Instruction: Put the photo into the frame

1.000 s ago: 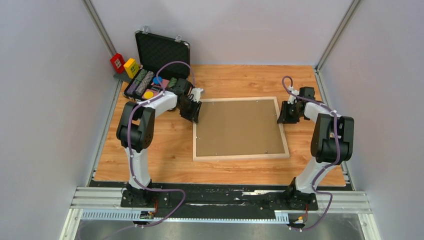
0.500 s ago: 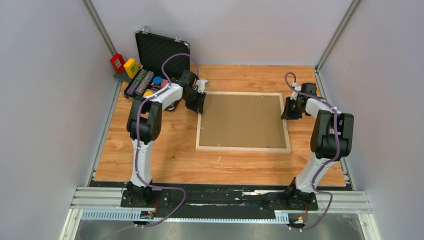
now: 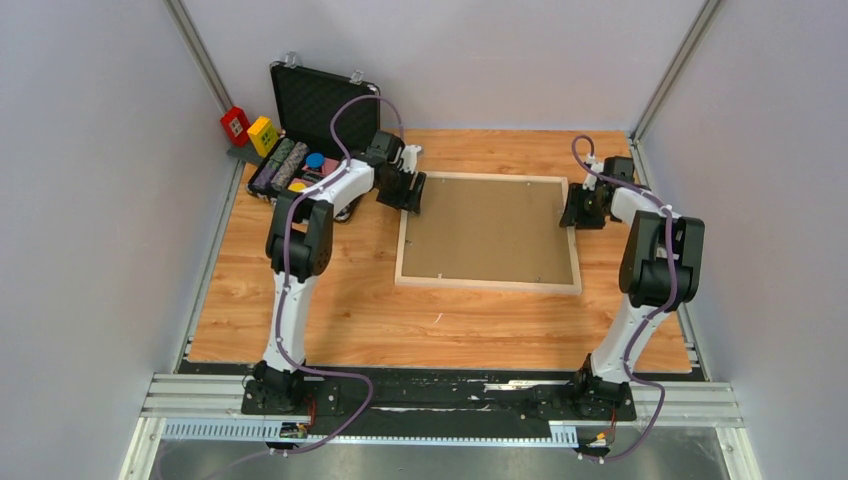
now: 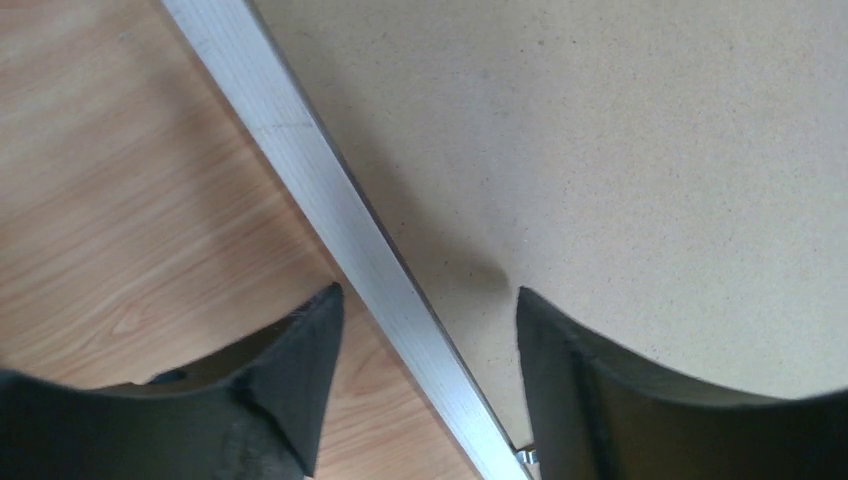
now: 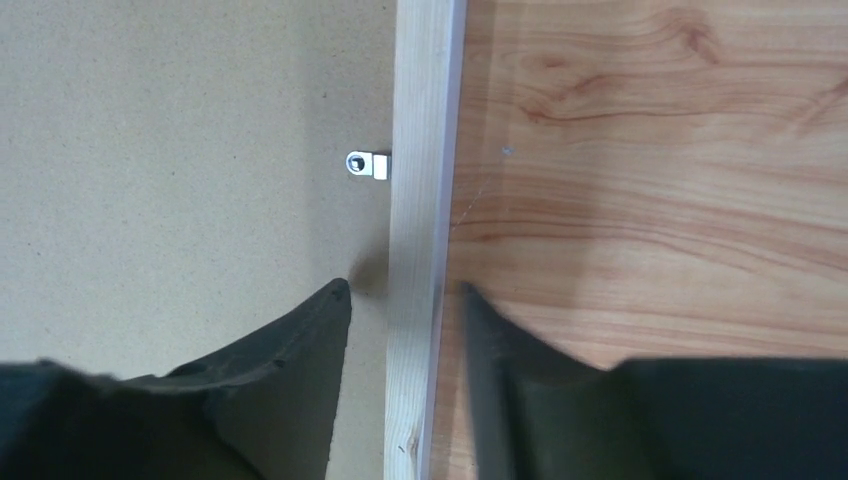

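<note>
**Frame (image 3: 488, 284) slid back and squared up**

Since 1 second ago the frame has slid toward the far wall and turned square to the table (image 3: 320, 300). Both arms have reached farther out with it. It lies flat and back up on the far half of the table, its pale rails around a brown backing board (image 3: 488, 228).

At the far end of the left rail, near the far-left corner, sits the left gripper (image 3: 411, 195). In the left wrist view its 2 fingers (image 4: 290, 390) are spread wide astride the rail. 1 is over bare table and 1 over the board, with clear gaps to the wood on both sides.

The right gripper (image 3: 574, 212) is at the far end of the right rail. Its 2 fingers (image 5: 290, 380) also straddle the rail, much closer in. A thin gap shows on each side, so nothing is pinched. A small metal clip (image 5: 367, 164) sits on the board against the rail, just ahead of them.

A black case (image 3: 322, 100) stands open at the table's far-left corner, left of the left gripper.
</note>
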`<move>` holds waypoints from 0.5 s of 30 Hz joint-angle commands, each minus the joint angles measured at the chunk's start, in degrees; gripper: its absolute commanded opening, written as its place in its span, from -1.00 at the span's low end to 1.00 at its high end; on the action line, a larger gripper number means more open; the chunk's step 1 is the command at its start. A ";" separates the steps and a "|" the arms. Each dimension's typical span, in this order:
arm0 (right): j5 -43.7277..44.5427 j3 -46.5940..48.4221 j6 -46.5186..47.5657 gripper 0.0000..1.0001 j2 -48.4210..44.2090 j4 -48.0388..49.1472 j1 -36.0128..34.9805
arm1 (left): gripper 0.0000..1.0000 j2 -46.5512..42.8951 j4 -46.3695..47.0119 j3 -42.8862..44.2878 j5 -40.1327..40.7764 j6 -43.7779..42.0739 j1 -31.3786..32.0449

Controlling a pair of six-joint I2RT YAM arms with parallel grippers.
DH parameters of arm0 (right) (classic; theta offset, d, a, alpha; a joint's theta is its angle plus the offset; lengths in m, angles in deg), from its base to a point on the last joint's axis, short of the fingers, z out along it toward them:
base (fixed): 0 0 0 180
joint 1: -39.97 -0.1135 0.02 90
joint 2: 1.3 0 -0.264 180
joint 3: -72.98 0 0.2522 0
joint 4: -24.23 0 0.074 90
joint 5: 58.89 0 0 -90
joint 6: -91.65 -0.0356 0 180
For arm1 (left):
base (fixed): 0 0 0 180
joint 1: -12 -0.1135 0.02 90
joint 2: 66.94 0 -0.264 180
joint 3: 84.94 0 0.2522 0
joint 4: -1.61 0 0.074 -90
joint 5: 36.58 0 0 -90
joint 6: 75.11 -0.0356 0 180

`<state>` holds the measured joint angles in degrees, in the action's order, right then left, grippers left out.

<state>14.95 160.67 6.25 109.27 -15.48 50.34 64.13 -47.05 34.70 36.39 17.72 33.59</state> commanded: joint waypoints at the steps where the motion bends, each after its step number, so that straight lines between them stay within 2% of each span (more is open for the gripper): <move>1: -1.07 1.38 0.77 0.02 -3.57 1.41 0.00 | 0.60 -3.34 2.50 -0.10 2.73 0.77 0.57; 8: -2.18 -1.32 3.18 0.60 -11.32 1.41 -0.09 | 0.97 -13.71 4.69 -5.78 9.89 -2.23 0.56; 15: -8.53 -5.71 4.83 0.99 -19.94 1.41 -0.24 | 1.00 -25.55 7.27 -15.00 15.80 -7.56 0.56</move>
<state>11.87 157.30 9.27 94.47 -15.31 50.32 47.06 -43.29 22.90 47.64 14.15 34.13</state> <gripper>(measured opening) 0.955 0.995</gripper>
